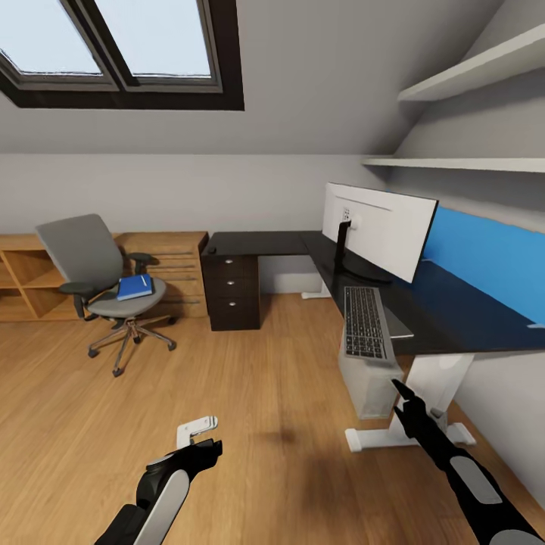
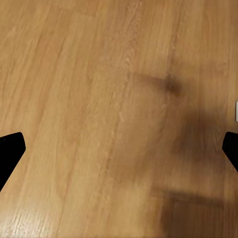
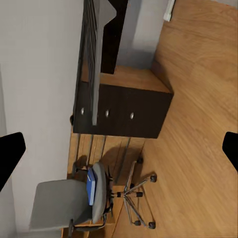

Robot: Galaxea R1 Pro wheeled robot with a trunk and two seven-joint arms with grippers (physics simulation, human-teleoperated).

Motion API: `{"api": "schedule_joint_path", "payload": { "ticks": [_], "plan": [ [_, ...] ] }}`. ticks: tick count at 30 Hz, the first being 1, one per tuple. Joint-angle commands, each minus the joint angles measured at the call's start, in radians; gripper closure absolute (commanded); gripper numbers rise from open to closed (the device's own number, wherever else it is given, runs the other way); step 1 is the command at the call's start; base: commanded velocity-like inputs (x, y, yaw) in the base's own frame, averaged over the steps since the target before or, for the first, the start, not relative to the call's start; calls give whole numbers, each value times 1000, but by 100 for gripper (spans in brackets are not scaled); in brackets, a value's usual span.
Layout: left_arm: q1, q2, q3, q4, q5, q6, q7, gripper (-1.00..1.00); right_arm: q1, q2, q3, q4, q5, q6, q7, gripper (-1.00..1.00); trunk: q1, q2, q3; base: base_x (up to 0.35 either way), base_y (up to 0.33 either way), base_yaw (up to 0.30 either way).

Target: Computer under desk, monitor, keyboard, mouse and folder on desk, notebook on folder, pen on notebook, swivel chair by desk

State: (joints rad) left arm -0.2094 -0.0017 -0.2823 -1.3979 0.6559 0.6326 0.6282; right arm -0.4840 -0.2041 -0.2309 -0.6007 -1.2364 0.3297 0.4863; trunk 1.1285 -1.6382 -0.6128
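Flat blue folder lies on seat of grey swivel chair; grey keyboard overhangs black L-shaped desk front edge beside white monitor; left gripper, right gripper both spread wide, empty

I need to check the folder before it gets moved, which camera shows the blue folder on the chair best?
The head view: the blue folder lies flat on the swivel chair seat, its top face in plain sight. The right wrist view catches the same folder mostly edge-on, a thin blue strip on the seat. The left wrist view looks down at the wooden floor.
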Motion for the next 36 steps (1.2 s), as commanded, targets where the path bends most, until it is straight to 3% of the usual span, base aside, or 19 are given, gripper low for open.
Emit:
{"api": "schedule_joint_path", "payload": {
  "ticks": [1,11,16,18,24,25,29,36],
  "plan": [
    [-1,0,-1,-1,10,1,10,-100,-1,0,-3,1,-9,12,0,-100,4,-8,-4,0,0,0],
    [-1,0,-1,-1,10,1,10,-100,-2,4,6,-21,19,20,-36,-100,42,-78,-36,0,0,0],
    [-1,1,3,-1,10,1,10,-100,-2,19,27,-85,51,14,-55,-100,42,-78,-36,0,0,0],
    [-1,1,2,-1,10,1,10,-100,-2,39,34,-120,60,0,-61,-100,42,-78,-36,0,0,0],
    [-1,1,-2,-1,11,1,6,-100,-2,57,39,-143,64,-33,-69,-100,42,-78,-36,0,0,0],
    [-1,3,-2,-1,11,1,6,-100,-2,70,41,-148,65,-40,-96,-100,42,-78,-36,0,0,0],
    [-1,4,-3,-1,11,1,5,-100,-2,78,40,-155,65,-43,-139,-100,42,-78,-36,2,0,0],
    [-1,5,-3,-1,12,1,5,-100,-2,81,37,-163,57,-37,-152,-100,42,-78,-36,162,0,0]
  ]
}}
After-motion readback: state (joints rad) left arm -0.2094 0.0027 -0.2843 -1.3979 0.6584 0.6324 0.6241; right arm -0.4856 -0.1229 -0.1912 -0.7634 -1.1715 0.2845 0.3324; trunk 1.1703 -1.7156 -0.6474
